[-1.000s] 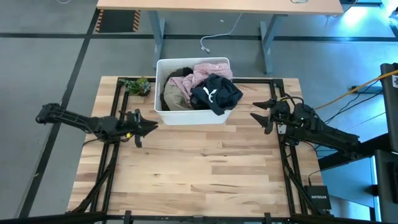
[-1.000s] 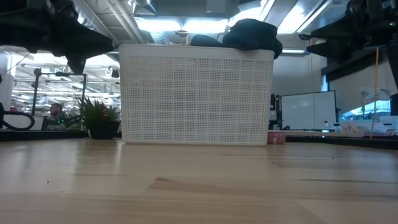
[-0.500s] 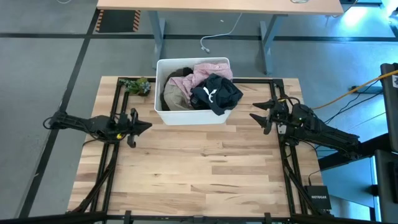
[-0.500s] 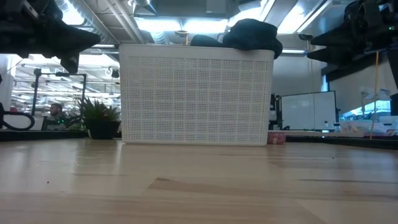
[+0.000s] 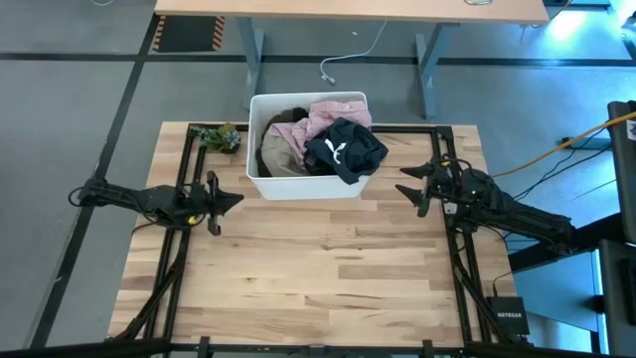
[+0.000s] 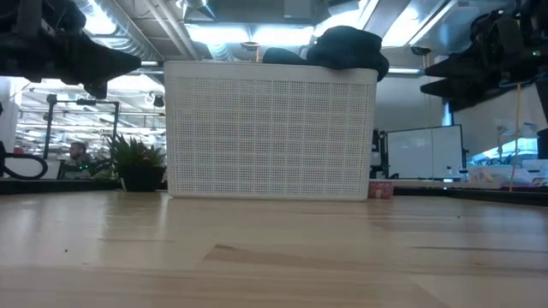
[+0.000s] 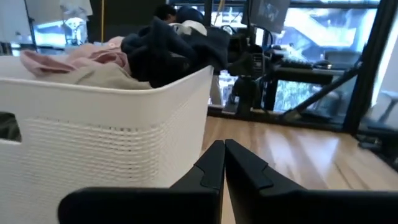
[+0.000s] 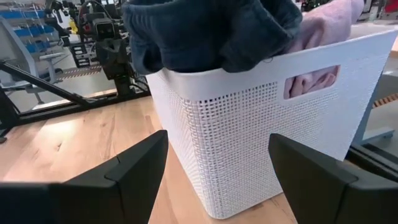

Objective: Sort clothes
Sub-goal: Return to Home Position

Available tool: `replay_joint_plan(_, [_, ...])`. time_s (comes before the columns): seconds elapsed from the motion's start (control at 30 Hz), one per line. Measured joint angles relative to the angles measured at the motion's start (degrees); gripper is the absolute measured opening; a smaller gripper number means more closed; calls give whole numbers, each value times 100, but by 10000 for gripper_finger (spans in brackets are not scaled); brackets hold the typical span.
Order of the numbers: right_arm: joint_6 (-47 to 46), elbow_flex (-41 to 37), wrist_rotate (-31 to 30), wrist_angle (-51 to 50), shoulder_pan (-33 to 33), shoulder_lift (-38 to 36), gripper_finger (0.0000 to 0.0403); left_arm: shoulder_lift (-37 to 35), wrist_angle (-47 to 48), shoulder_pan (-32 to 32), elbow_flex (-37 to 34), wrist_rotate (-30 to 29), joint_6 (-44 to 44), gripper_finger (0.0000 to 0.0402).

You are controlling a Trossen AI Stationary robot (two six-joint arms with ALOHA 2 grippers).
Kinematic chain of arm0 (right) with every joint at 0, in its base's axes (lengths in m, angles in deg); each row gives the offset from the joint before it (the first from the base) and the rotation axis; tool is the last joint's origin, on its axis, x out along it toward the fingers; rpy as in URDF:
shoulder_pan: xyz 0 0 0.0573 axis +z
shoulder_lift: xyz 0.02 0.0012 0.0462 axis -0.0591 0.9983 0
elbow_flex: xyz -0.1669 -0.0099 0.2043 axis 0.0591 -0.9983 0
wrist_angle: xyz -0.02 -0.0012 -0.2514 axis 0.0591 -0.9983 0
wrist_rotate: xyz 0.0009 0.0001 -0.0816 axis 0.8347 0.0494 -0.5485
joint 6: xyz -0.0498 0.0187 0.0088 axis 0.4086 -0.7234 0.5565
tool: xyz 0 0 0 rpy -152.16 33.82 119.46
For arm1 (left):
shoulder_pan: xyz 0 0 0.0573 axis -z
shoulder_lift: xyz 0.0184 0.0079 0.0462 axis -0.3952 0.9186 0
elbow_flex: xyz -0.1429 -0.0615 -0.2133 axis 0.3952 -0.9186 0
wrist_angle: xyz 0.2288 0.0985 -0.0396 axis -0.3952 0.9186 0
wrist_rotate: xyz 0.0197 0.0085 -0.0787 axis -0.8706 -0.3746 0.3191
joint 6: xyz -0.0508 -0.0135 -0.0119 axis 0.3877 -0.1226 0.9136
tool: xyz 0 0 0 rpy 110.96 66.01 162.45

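A white plastic bin (image 5: 308, 184) stands at the table's far middle, full of clothes: a black garment with a white drawstring (image 5: 343, 149) draped over its right rim, a pale pink one (image 5: 323, 114) behind, an olive-green one (image 5: 273, 154) at left. My left gripper (image 5: 237, 201) is shut and empty, left of the bin. My right gripper (image 5: 405, 182) is open and empty, right of the bin. The bin also shows in the right wrist view (image 8: 249, 118) with the black garment (image 8: 205, 31) hanging over its rim.
A small potted plant (image 5: 223, 137) stands at the table's far left beside the bin. Black frame rails (image 5: 184, 249) run along the table's left and right sides. Bare wood (image 5: 328, 268) spreads across the table's near half.
My left gripper has drawn back a little toward the table's left edge, away from the bin, and has shut. My right gripper has lowered slightly and stays open. The clothes have kept still.
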Motion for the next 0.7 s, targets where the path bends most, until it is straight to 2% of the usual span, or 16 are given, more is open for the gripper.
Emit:
replay_joint_plan(0.1, [49,0,-50,-7,0,0,280,4,4,0,0,2,-111,2])
replay_joint_plan(0.2, [114,-1,-107,-85,0,0,241,4,6,0,0,2,-114,1])
replay_joint_plan(0.53, [193,-887,-144,965,-2,-175,19,4,8,0,0,2,-112,3])
replay_joint_plan(0.6, [260,-896,-143,1022,-2,-218,13,6,8,0,0,4,-112,1])
replay_joint_plan(0.7, [320,-896,-108,995,-2,-297,28,4,8,0,0,3,-110,2])
